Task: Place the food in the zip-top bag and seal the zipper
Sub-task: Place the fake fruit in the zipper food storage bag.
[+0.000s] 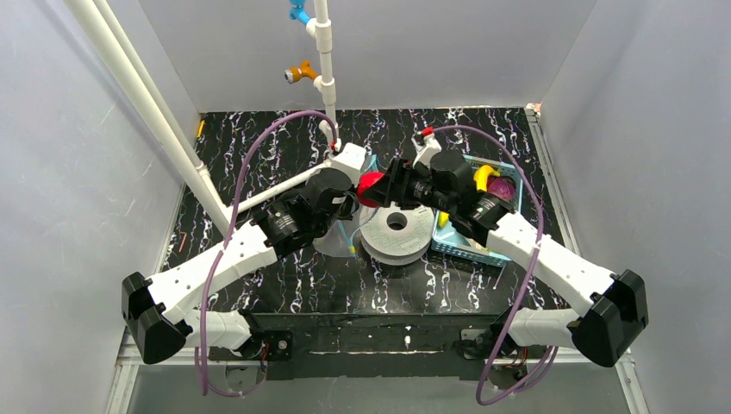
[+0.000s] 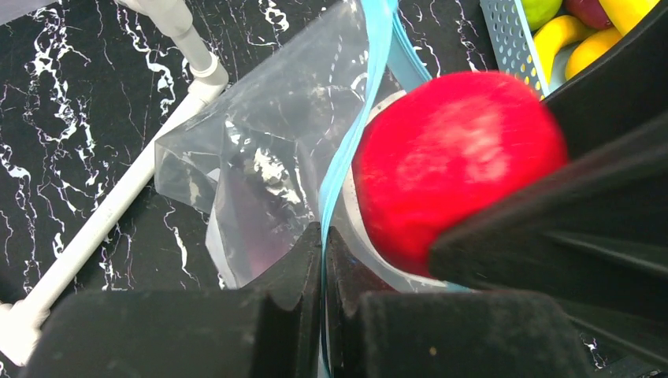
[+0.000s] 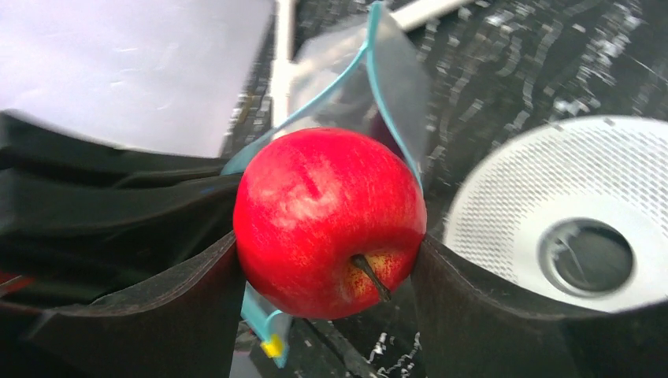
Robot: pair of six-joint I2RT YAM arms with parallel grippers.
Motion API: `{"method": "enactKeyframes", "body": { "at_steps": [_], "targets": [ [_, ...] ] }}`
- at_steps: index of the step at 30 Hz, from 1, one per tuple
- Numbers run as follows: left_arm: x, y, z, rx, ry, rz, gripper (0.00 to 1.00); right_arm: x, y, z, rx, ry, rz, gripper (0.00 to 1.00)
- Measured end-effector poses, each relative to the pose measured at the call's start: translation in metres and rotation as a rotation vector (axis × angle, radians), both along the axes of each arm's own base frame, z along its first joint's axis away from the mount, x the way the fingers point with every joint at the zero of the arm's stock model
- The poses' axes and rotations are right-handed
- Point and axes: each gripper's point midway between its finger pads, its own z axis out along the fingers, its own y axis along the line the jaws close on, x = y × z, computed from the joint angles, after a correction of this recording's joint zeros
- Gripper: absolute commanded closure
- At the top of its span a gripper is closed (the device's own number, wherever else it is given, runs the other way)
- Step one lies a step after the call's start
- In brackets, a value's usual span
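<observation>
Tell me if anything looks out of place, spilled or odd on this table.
Nothing looks spilled or damaged. The left end effector pinches the teal zipper strip of the bag, and the right end effector holds the red apple at its mouth. The only stray item is a white perforated disc lying beside the blue basket.

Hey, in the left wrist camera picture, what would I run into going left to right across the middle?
white pipe → clear zip-top bag → teal zipper strip → red apple. The basket at top right lies above the middle, so it is left out.
</observation>
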Motion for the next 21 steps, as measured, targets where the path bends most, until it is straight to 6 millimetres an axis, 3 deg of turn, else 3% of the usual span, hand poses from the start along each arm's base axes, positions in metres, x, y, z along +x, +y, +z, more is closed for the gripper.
{"method": "enactKeyframes", "body": {
  "at_steps": [3,8,11,16,21],
  "targets": [
    [-0.001,-0.001,0.000,0.001,0.000,-0.003,1.00,0.006,-0.003,-0.029,-0.121,0.058,-0.081,0.83],
    [-0.001,-0.001,0.000,0.000,0.000,-0.004,1.00,0.007,-0.010,-0.049,-0.232,0.086,-0.134,0.32],
    [-0.001,-0.001,0.000,0.000,0.000,-0.003,1.00,0.007,-0.011,-0.049,-0.242,0.078,-0.130,0.14],
    [-0.001,-0.001,0.000,0.000,0.000,-0.003,1.00,0.006,-0.009,-0.044,-0.242,0.057,-0.106,0.04],
    [-0.001,-0.001,0.000,0.000,0.000,-0.003,1.00,0.006,-0.010,-0.036,-0.235,0.033,-0.100,0.02]
  ]
}}
